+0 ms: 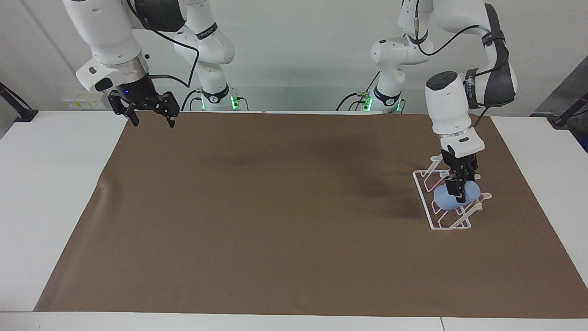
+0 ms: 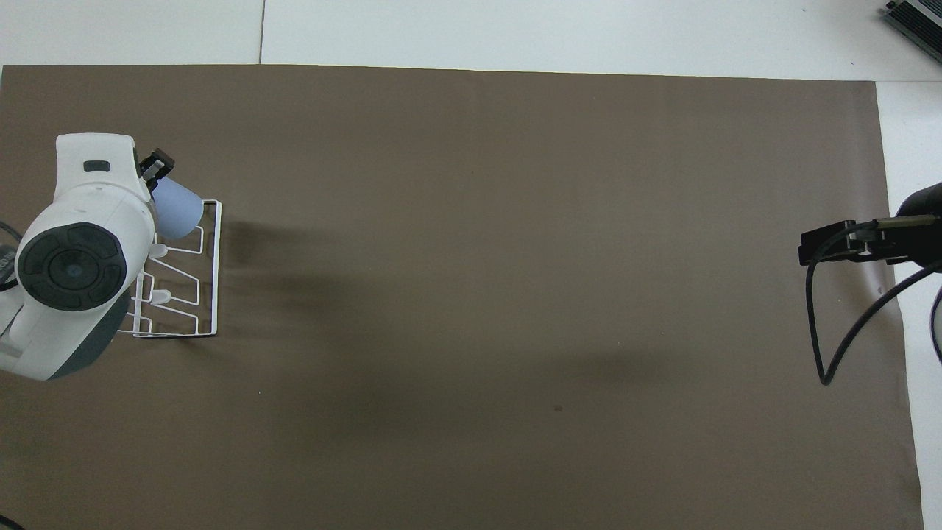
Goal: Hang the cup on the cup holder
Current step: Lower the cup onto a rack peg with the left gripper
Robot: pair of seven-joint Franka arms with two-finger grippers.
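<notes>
At the facing view's right, the left gripper (image 1: 460,188) straddles the cup (image 1: 455,198), which lies tilted on the cup holder (image 1: 427,209); whether it grips, I cannot tell. The right gripper (image 1: 149,117) waits open, upper left.

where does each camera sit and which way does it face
Facing view: high across the table, looking at the robots; both arms show, cut off at the top, left gripper at the cup on the cup holder, right gripper waiting over the mat's corner.
Overhead view: above the robots' end, looking steeply down; left arm's wrist and right gripper show.
Shared: cup, cup holder, both grippers.
</notes>
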